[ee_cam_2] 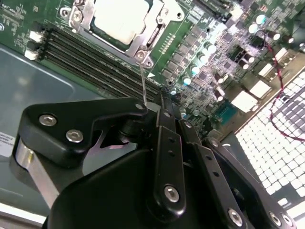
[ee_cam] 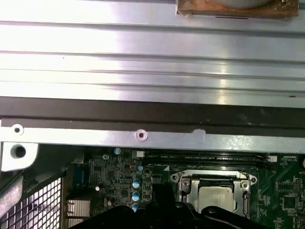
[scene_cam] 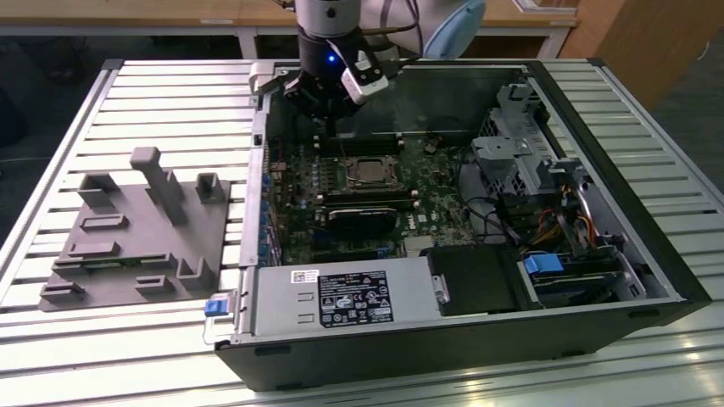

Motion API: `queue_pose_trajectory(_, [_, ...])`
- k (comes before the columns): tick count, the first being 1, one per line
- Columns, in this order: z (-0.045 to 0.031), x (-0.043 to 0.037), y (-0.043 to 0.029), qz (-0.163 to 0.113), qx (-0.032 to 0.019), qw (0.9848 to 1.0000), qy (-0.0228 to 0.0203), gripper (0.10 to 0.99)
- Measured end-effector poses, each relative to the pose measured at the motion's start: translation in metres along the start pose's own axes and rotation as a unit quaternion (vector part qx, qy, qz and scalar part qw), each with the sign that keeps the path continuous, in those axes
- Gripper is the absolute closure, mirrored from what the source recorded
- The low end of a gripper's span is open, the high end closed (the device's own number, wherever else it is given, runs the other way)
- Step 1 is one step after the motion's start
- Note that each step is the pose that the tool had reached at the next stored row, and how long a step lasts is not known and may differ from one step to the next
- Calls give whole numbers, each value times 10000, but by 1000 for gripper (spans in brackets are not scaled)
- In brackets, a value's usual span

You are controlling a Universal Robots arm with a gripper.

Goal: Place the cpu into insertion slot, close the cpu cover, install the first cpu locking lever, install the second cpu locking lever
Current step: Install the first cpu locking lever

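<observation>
The cpu (ee_cam_2: 119,19) sits in the insertion slot (scene_cam: 346,173) inside the open computer case (scene_cam: 633,254), with the cpu cover (ee_cam_2: 143,45) lying flat around it. A thin locking lever (ee_cam_2: 143,78) rises from the socket's corner toward the gripper (ee_cam_2: 162,95), which hangs over the memory slots (ee_cam_2: 86,57); its jaws are shut

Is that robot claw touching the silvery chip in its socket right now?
Apart. In the second wrist view the gripper ends by the long memory slots, which lie between it and the cpu.
</observation>
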State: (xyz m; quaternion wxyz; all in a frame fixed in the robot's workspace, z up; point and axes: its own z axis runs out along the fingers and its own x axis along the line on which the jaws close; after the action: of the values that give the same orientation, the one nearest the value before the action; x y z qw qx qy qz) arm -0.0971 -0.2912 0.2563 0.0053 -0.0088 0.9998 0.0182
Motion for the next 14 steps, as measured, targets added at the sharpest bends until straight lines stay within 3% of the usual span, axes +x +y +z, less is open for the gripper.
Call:
queue_pose_trajectory(6, [8,-128,14,0,0,10000,0,969])
queue_pose_trajectory(14, [12,-146,13,-1,0,10000,0,969])
